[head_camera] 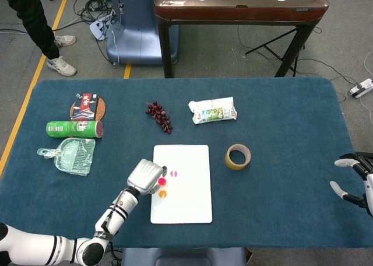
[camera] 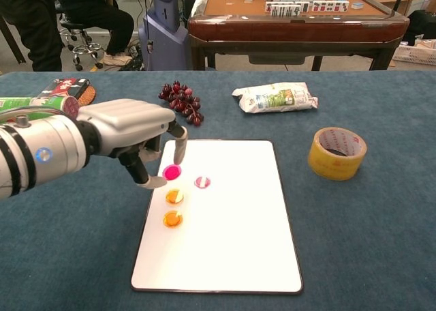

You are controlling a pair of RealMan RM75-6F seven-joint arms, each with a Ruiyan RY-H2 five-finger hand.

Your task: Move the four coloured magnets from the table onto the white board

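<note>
— Three magnets lie on the white board (head_camera: 182, 184) in the head view, don't they?
— I make out a striped pink-and-white one (head_camera: 174, 173) and an orange one (head_camera: 163, 193) on its left part; a third is hidden by the left hand (head_camera: 145, 175). That hand pinches the pink magnet (head_camera: 161, 181) over the board's left edge.
— And the right hand (head_camera: 356, 180)?
— At the table's right edge, fingers spread, holding nothing.
— Around the board?
— A tape roll (head_camera: 238, 156) just beside it on the right, grapes (head_camera: 159, 116) and a snack packet (head_camera: 213, 110) beyond.
— Chest view?
— The left hand (camera: 133, 138) grips the pink magnet (camera: 172, 172) between thumb and a finger, just above the board (camera: 231, 243). Two orange magnets (camera: 174, 196) lie below it, the striped magnet (camera: 202, 182) just to its right. Whether the pink one touches the board, I cannot tell.
</note>
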